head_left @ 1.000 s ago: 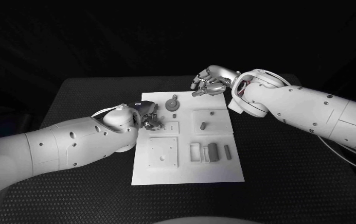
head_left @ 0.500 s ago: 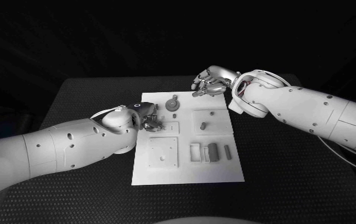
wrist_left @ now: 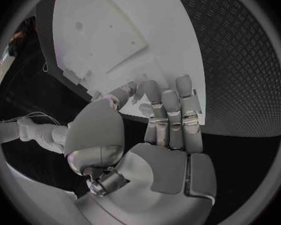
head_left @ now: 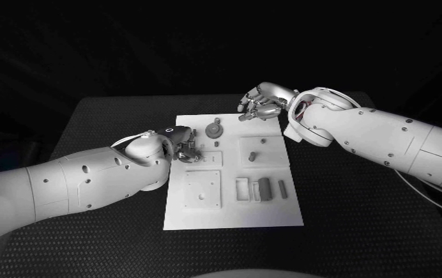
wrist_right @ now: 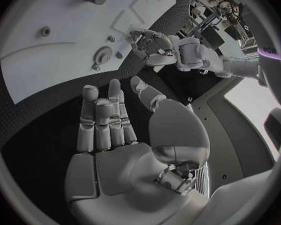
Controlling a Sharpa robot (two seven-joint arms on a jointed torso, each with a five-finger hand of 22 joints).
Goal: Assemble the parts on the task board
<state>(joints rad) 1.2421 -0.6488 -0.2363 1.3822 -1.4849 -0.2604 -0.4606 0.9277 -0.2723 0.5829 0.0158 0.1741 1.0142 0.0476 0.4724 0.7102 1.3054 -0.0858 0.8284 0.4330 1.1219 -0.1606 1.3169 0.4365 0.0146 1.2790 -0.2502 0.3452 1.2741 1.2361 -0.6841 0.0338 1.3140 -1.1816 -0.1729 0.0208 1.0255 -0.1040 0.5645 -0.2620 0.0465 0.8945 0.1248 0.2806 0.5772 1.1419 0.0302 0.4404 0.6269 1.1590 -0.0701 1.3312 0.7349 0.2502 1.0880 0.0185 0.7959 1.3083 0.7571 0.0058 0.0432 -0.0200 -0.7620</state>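
Left robot hand (head_left: 184, 145): fingers bent over the task board (head_left: 232, 211); holding something? cannot tell.
Right robot hand (head_left: 264, 103): fingers apart, empty.
Writing: none readable.

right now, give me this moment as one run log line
left hand: at task board left edge, hold unclear | right hand: above far edge, empty, fingers apart | grey parts: lying on board

Dim scene, black surroundings; wrist views fisheye-warped, straight edges bending.
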